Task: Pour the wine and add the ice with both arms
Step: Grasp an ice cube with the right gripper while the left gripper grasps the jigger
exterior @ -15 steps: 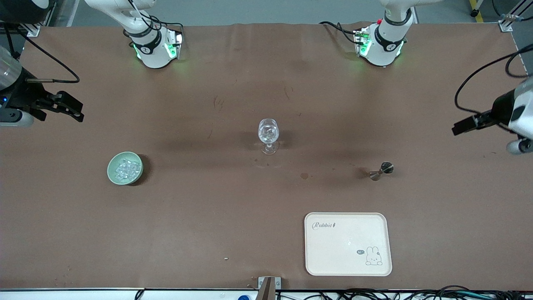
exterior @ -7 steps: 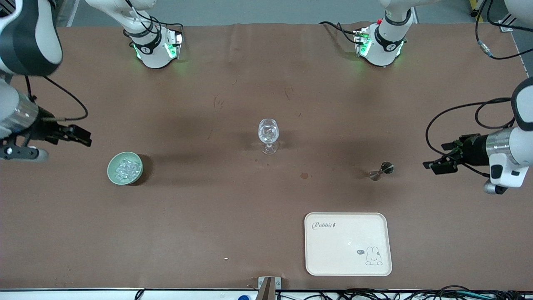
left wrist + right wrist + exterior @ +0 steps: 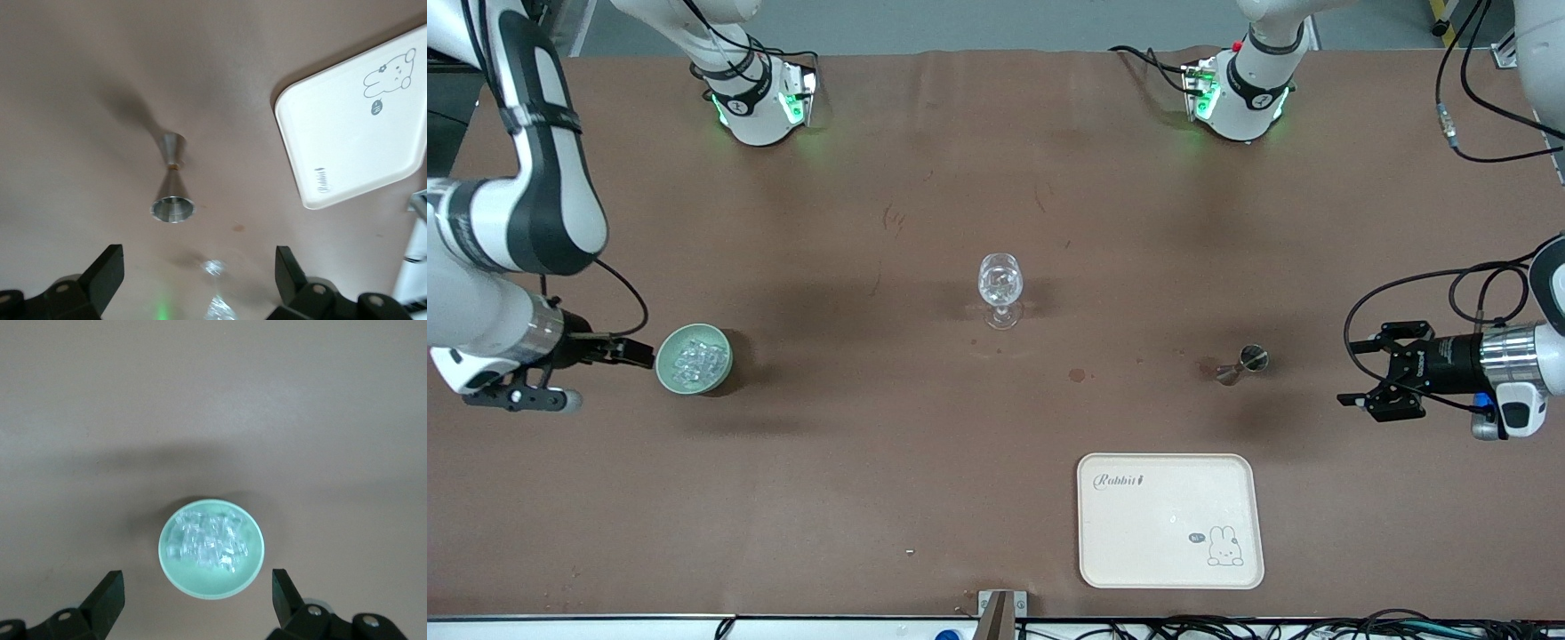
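A pale green bowl (image 3: 694, 358) (image 3: 211, 583) holding several cubes of ice (image 3: 695, 357) (image 3: 208, 541) sits toward the right arm's end of the table. My right gripper (image 3: 640, 353) (image 3: 197, 587) is open, well above the bowl and looking down on it, with nothing between its fingers. A clear stemmed glass (image 3: 1000, 289) stands at mid-table. Toward the left arm's end stands a small steel jigger (image 3: 1242, 365) (image 3: 172, 180). My left gripper (image 3: 1352, 373) (image 3: 198, 267) is open and empty, a good way off the jigger and pointing at it. Wine is out of view.
A cream tray (image 3: 1170, 520) (image 3: 353, 133) with a rabbit print lies nearer the front camera than the jigger. A small dark stain (image 3: 1077, 375) marks the brown cloth between glass and jigger. Both arm bases (image 3: 760, 102) (image 3: 1240, 93) stand along the table's back edge.
Both arms have swung in from the table's ends. The right gripper has come down but is still well above the bowl. The left gripper has dropped and turned toward the jigger.
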Robot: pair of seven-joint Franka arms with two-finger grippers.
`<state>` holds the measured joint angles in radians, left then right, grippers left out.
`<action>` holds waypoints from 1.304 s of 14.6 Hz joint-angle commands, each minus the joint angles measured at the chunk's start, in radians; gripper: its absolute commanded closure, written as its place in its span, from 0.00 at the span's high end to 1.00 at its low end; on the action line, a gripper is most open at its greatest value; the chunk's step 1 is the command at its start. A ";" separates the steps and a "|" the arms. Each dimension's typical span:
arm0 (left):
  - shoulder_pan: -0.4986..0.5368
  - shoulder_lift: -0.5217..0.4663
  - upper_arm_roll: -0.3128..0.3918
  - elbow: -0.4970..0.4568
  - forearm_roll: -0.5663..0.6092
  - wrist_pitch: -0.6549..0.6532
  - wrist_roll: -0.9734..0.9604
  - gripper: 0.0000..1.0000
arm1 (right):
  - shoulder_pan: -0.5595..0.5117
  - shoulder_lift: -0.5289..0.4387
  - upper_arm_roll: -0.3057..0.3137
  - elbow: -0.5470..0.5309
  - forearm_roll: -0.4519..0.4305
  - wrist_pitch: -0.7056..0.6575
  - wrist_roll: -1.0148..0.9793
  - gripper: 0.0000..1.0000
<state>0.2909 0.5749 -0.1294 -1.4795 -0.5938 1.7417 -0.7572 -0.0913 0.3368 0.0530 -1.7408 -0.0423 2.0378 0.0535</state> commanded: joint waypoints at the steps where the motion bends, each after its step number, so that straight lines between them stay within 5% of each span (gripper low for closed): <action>1: 0.013 0.071 -0.007 0.002 -0.131 0.007 -0.045 1.00 | -0.001 -0.024 0.008 -0.133 0.001 0.140 -0.011 0.97; 5: 0.025 0.155 -0.007 -0.005 -0.236 0.012 -0.047 1.00 | -0.014 -0.006 0.008 -0.210 -0.005 0.240 -0.030 0.97; 12: 0.054 0.218 -0.010 -0.054 -0.244 -0.017 -0.027 1.00 | -0.027 0.025 0.008 -0.281 -0.005 0.358 -0.032 0.95; 19: 0.093 0.295 -0.016 -0.084 -0.311 -0.057 0.119 0.98 | -0.025 0.071 0.008 -0.287 -0.010 0.400 -0.032 0.71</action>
<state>0.3517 0.8587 -0.1318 -1.5561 -0.8624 1.7141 -0.6692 -0.1049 0.4065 0.0526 -2.0148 -0.0423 2.4213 0.0299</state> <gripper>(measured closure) 0.004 0.242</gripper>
